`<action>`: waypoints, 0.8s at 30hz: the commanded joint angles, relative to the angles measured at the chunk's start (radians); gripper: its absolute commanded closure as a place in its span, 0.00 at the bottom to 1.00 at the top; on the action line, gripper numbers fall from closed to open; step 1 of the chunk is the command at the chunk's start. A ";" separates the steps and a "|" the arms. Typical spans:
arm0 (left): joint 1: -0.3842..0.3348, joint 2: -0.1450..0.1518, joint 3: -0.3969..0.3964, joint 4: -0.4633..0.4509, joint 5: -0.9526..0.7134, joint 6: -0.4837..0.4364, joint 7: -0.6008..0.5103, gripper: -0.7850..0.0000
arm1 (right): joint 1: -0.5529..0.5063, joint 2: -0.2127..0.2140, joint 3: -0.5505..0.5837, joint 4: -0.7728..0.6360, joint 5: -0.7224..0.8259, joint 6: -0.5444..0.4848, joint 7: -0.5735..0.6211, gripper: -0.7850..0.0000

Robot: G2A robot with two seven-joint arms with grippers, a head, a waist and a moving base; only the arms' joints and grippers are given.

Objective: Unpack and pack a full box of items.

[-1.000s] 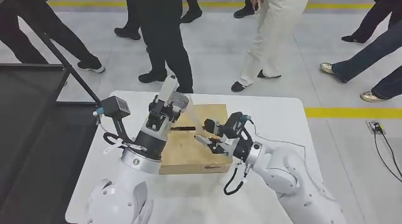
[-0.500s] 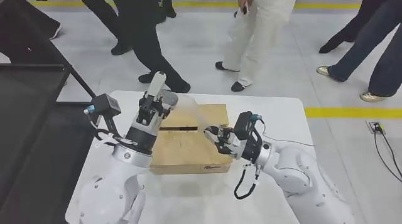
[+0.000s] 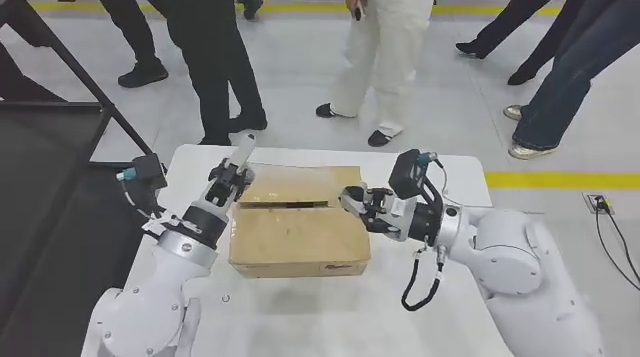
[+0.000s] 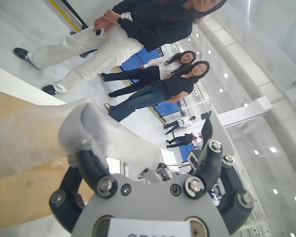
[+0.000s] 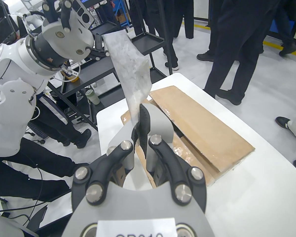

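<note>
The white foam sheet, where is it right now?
In the right wrist view the foam sheet stretches in the air above the cardboard box, from the right gripper, which pinches its lower end, up to the left gripper.

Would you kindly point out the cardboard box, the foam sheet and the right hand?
cardboard box (image 3: 300,235): top view, nearer flap
foam sheet (image 5: 130,67): right wrist view, its middle
right hand (image 5: 141,117): right wrist view, between fingertips
</note>
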 commanded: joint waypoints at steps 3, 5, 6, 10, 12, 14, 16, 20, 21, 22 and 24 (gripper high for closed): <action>0.044 0.010 -0.058 -0.014 0.010 -0.026 -0.057 0.00 | 0.031 -0.001 -0.015 -0.023 -0.063 0.093 0.006 1.00; 0.068 0.015 -0.088 -0.021 0.010 -0.038 -0.084 0.00 | 0.049 -0.003 -0.028 -0.025 -0.080 0.116 0.015 1.00; 0.080 0.017 -0.103 -0.025 0.007 -0.046 -0.095 0.00 | 0.058 -0.003 -0.034 -0.023 -0.084 0.125 0.020 1.00; 0.123 0.024 -0.159 -0.025 -0.006 -0.068 -0.136 0.00 | 0.091 -0.006 -0.053 -0.012 -0.100 0.158 0.028 1.00; 0.139 0.029 -0.180 -0.025 -0.005 -0.076 -0.162 0.00 | 0.105 -0.007 -0.062 -0.008 -0.115 0.176 0.030 1.00; 0.154 0.033 -0.198 -0.022 -0.005 -0.082 -0.189 0.00 | 0.117 -0.008 -0.071 -0.004 -0.125 0.189 0.030 1.00; 0.165 0.036 -0.212 -0.022 -0.001 -0.086 -0.211 0.00 | 0.127 -0.009 -0.079 -0.001 -0.145 0.205 0.026 1.00; 0.182 0.043 -0.229 -0.017 0.004 -0.087 -0.240 0.00 | 0.141 -0.012 -0.096 0.002 -0.162 0.228 0.019 1.00; 0.187 0.044 -0.232 -0.014 0.010 -0.083 -0.248 0.00 | 0.145 -0.012 -0.098 0.003 -0.166 0.238 0.020 1.00; 0.192 0.046 -0.235 -0.009 0.017 -0.080 -0.262 0.00 | 0.148 -0.013 -0.100 0.002 -0.172 0.250 0.019 1.00; 0.202 0.051 -0.243 0.000 0.033 -0.073 -0.288 0.00 | 0.153 -0.014 -0.107 0.002 -0.171 0.286 0.034 1.00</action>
